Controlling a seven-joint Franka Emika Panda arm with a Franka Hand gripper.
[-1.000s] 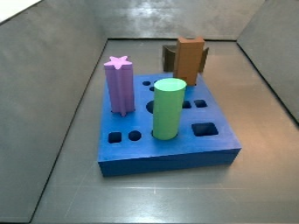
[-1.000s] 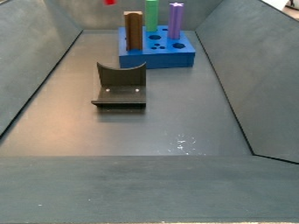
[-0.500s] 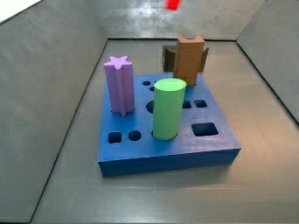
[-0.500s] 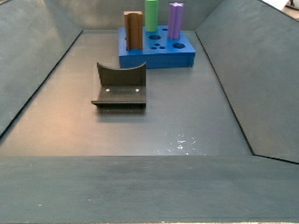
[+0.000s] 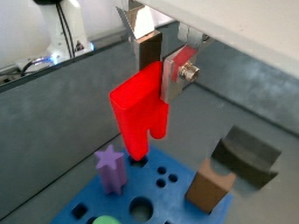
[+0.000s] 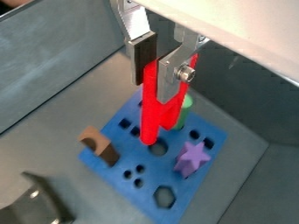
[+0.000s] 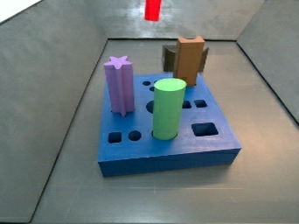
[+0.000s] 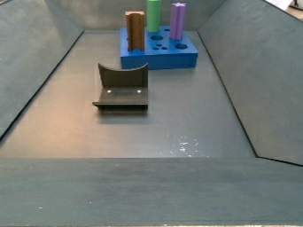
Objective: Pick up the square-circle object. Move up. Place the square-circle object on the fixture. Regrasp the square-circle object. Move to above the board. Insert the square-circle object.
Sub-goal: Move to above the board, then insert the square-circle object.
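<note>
Gripper (image 5: 160, 54) seen in both wrist views, raised well above the board (image 5: 176, 179); its silver fingers (image 5: 180, 65) are clamped on the upper end of the square-circle object (image 5: 140, 109), which hangs upright below them, clear of the board. In a wrist view the red peg (image 6: 153, 109) is seen over the middle of the blue slab (image 6: 135, 157), not touching it. In a side view only a red tip (image 7: 152, 10) shows at the top edge, high above the board (image 7: 163, 144); the gripper itself is cut off there.

On the board: purple star-topped peg (image 7: 119, 86), green cylinder (image 7: 169, 108) and brown blocky peg (image 7: 190, 59), all upright. Several holes are left open.

The fixture (image 8: 120, 86), dark and L-shaped, stands on the floor in front of the board (image 8: 159, 56), well apart from it; also seen in a wrist view (image 5: 246, 153).
</note>
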